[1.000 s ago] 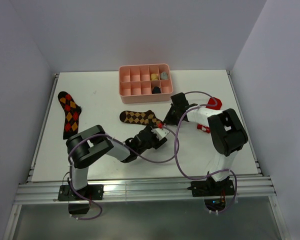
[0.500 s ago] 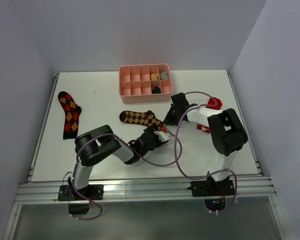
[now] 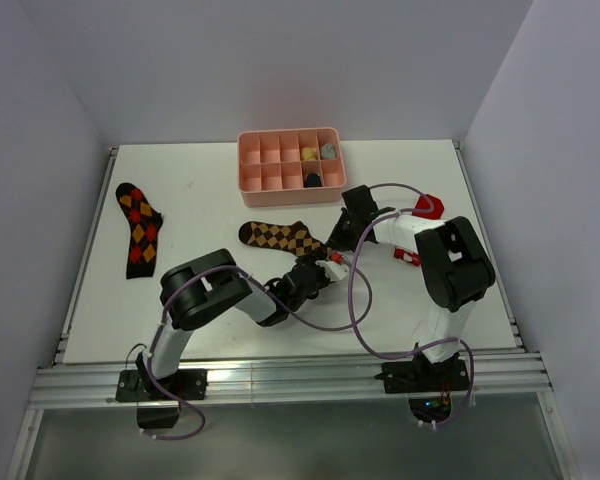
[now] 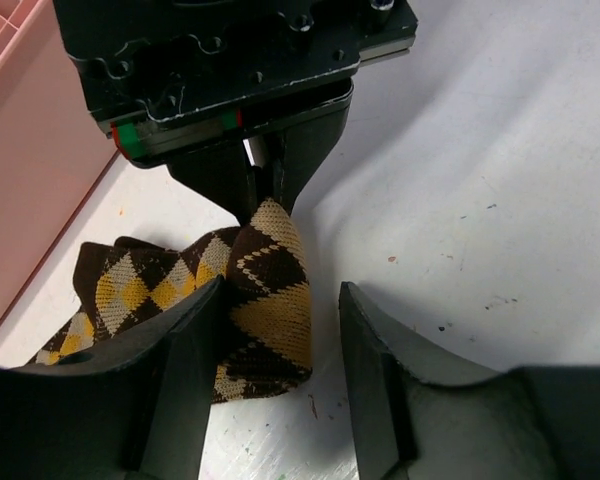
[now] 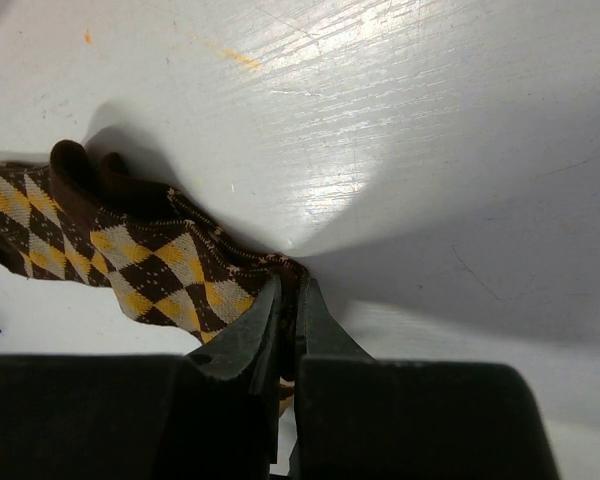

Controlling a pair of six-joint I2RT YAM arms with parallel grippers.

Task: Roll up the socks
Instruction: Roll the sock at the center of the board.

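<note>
Right gripper [image 5: 290, 300] clamps the tan argyle sock [image 5: 150, 265] at its tip. Left gripper [image 4: 280, 300], fingers apart, straddles the folded end: pinch at 12 o'clock, sock body running off toward 8.

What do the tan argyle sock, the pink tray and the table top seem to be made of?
Tan argyle sock: soft knitted fabric, matte; it folds and bunches, and knit stitches show.
Pink tray: probably moulded plastic, smooth, slightly glossy; thin rigid dividers.
Table top: hard white board, perhaps painted or laminated; fine scratches and glare.
</note>
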